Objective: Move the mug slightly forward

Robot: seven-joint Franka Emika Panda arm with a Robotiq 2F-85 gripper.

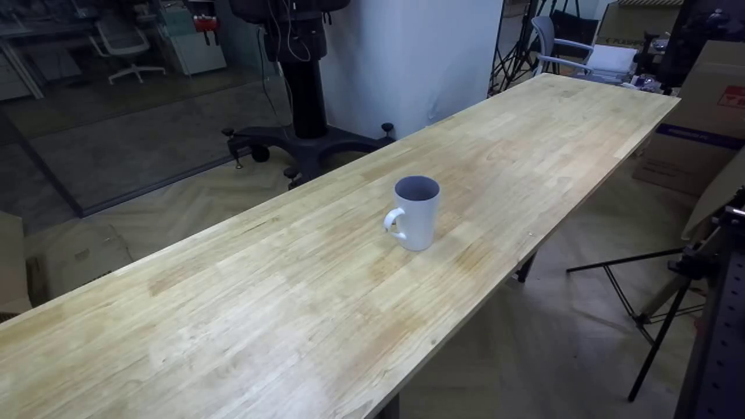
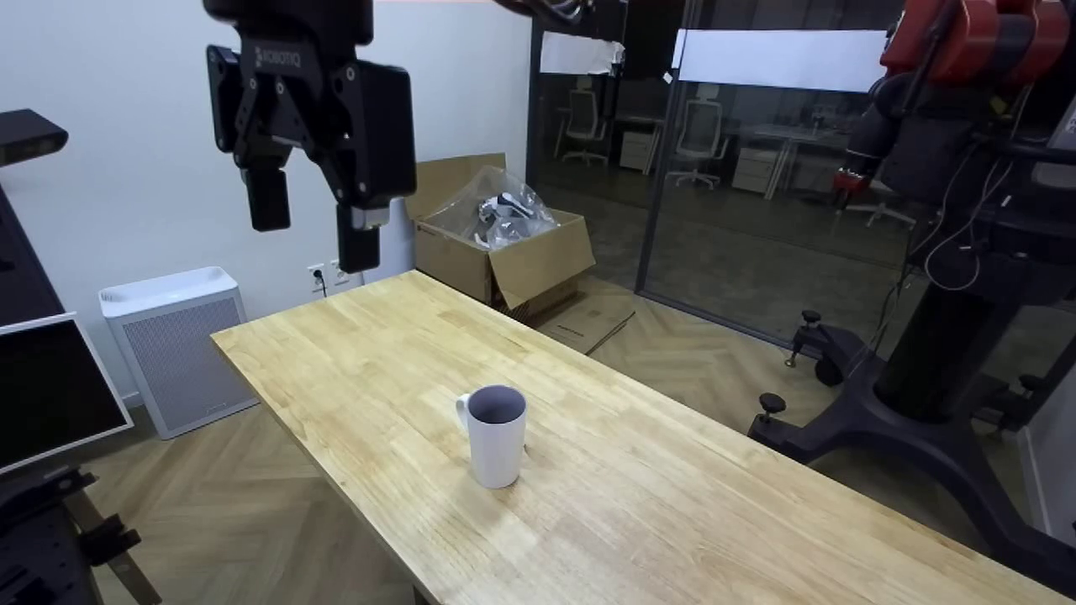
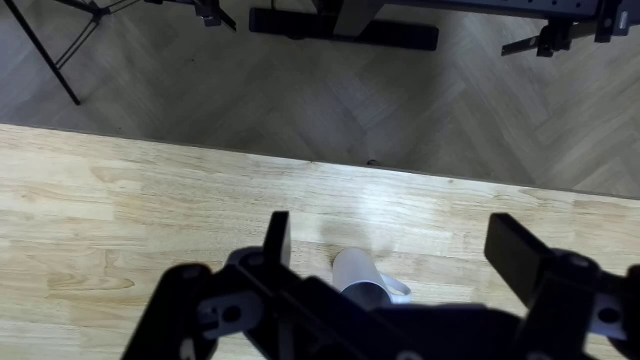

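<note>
The white mug stands upright on the wooden table, with its looped handle out to one side and a dark bluish interior. It also shows in an exterior view and in the wrist view, where the gripper body hides part of its rim. My gripper is high above the table, apart from the mug. In the wrist view the two fingers of my gripper are wide apart with nothing held between them. The mug appears below, nearer the left finger. The gripper is out of view in an exterior view.
The long wooden table has open edges with floor beyond. A dark wheeled stand is beside it. A cardboard box with plastic wrap and a white air purifier stand past the table's end. A tripod is on the floor.
</note>
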